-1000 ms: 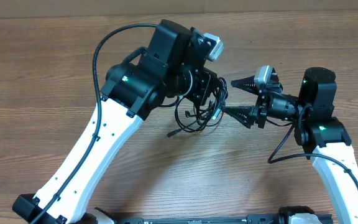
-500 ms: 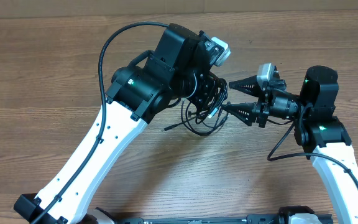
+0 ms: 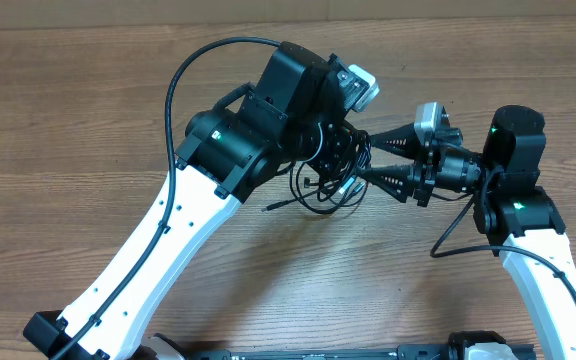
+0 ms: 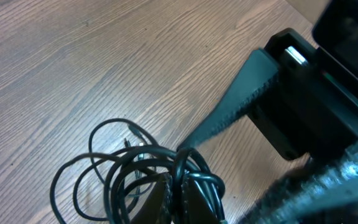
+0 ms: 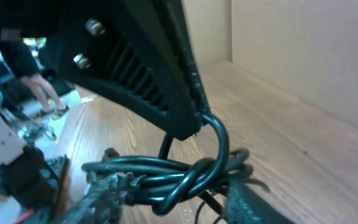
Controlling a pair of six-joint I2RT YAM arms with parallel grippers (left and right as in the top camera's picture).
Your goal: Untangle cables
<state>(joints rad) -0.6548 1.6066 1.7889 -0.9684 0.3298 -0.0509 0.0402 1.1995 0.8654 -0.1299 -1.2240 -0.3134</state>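
Above the middle of the table [image 3: 68,120], the cables [image 3: 320,195] hang as one tangled bunch from the left gripper [image 3: 338,158]. Its jaws are clenched on a loop of the bunch. Thin loops droop below the knot, and one loose end sticks out to the left, over the wood; whether it touches the table I cannot tell.

The right gripper [image 3: 360,155] reaches in from the right with its jaws partly apart, one on either side of the knot and not yet pinching it. From the right wrist, a single loop [image 5: 219,143] rises out of the bunch into the left gripper's shut jaws. The right gripper's fingers sit just beside the strands at the bottom edge; contact there is unclear. From the left wrist, one right finger [image 4: 235,106] meets the top of the bunch with its tip, while the slack loops [image 4: 98,168] fan out to the left.
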